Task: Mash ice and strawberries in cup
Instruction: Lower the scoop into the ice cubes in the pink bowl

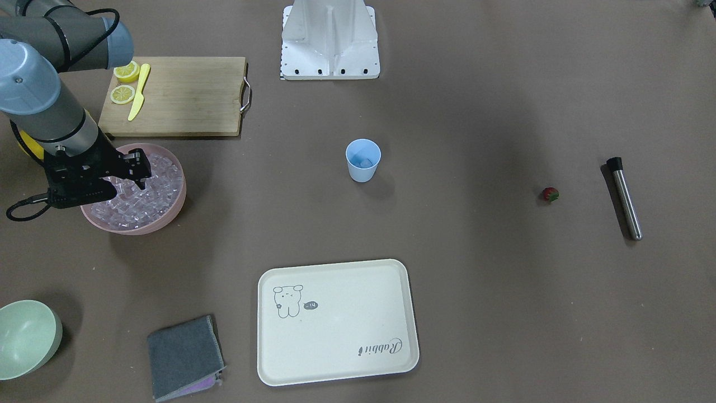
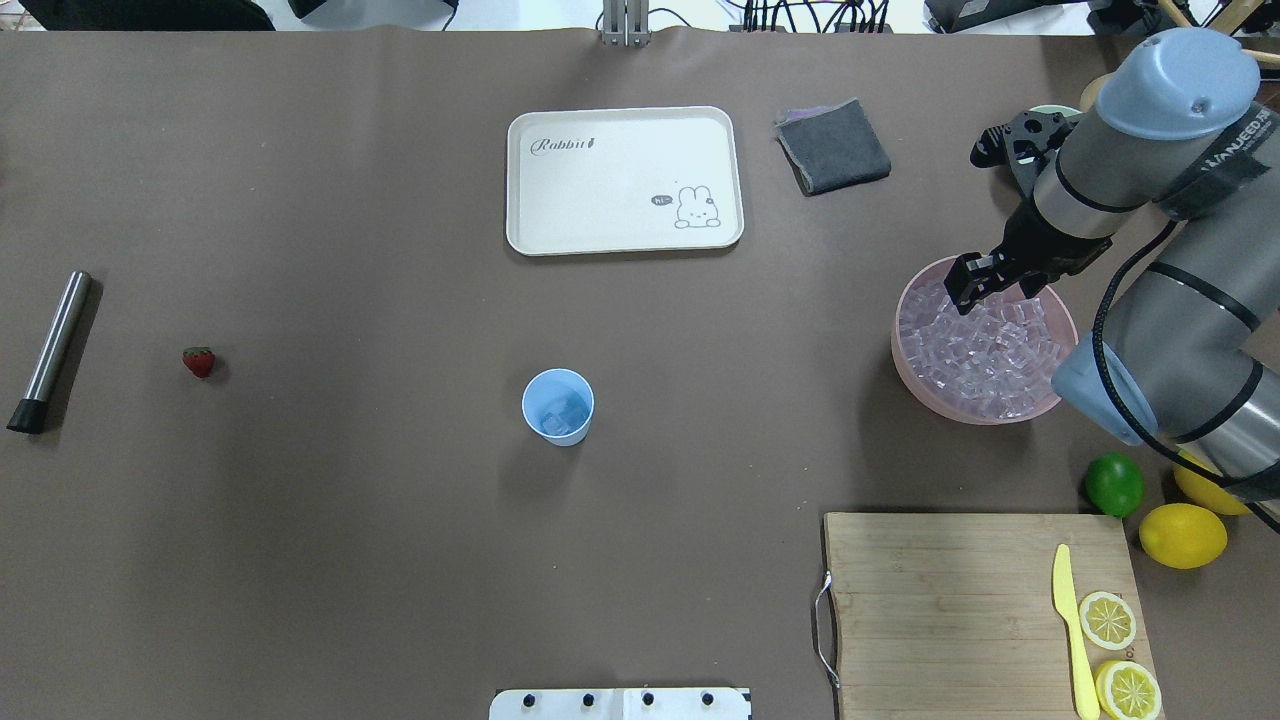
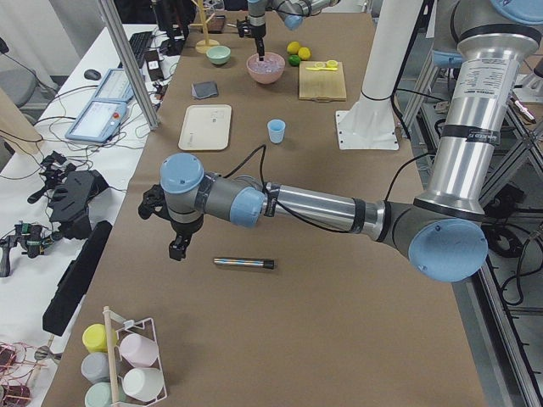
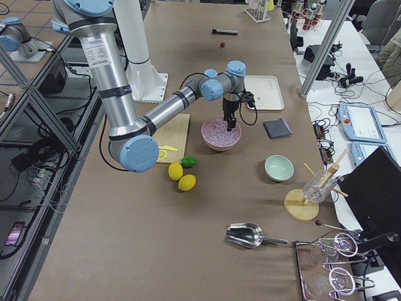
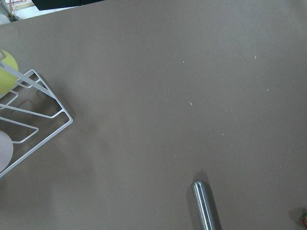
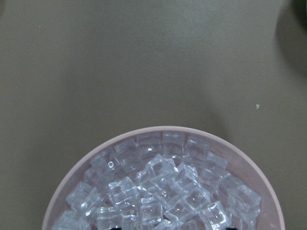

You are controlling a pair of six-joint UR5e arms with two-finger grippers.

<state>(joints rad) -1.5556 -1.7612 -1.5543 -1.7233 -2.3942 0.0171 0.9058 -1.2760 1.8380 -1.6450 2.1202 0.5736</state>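
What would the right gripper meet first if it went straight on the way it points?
Most likely the ice heaped in the pink bowl: the right gripper points down over it. How high above the ice it hangs is unclear.

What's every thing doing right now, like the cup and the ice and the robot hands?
cup: upright, a few ice cubes inside, no strawberry.
ice: mostly heaped in the pink bowl.
strawberry: whole, lying on the table, far from the cup.
metal muddler: lying flat, untouched.
right gripper: open, fingertips down at the ice.
left gripper: above the table near the muddler; open or shut, cannot tell.
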